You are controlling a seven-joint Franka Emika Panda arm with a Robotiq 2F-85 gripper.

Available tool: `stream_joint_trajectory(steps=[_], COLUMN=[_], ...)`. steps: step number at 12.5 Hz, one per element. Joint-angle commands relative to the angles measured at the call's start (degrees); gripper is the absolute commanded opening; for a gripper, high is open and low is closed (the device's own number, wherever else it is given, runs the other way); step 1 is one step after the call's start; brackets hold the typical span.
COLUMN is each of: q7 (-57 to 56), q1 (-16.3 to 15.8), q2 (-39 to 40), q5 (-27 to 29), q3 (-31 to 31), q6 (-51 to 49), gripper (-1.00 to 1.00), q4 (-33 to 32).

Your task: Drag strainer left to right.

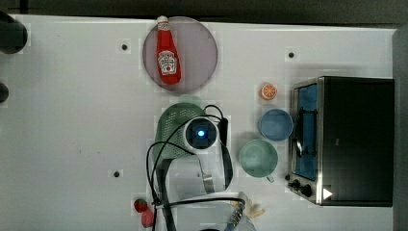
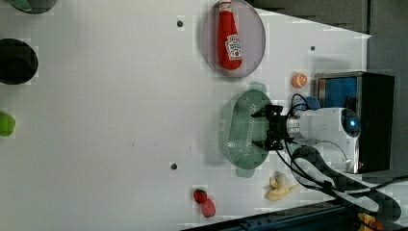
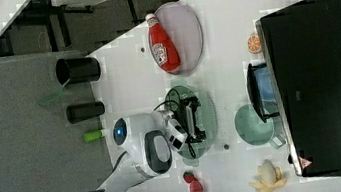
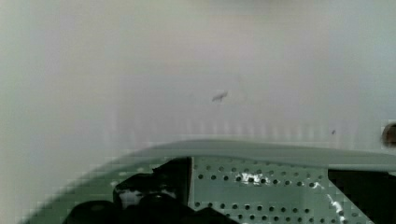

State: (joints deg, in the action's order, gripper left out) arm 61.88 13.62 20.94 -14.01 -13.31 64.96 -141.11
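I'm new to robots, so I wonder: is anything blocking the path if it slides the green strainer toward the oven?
Yes. In the top view, the mint cup and blue bowl sit between the strainer and the toaster oven. The gripper is already inside the strainer.

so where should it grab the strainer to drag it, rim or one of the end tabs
Best the long side rim. The strainer sits upright with its open bowl facing up, so the thin wall can go between the fingers from above. The gripper is already over the bowl, on the rim side at the left view's right.
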Motion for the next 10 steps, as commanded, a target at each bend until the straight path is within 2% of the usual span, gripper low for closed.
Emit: stream_joint_trajectory(steps=[1,7,10], q7=[-7.17,-14.22,-14.36], q1=[0.22,0.44,0.42], q2=[-1.66,-1.70,-2.09], q5=[-0.40,-0.39,-0.40], q3=[2.38,8.33,8.03], q6=[0.50,0.51,0.41], gripper=[1.00,1.00,1.00], q4=[0.85,1.25,1.27])
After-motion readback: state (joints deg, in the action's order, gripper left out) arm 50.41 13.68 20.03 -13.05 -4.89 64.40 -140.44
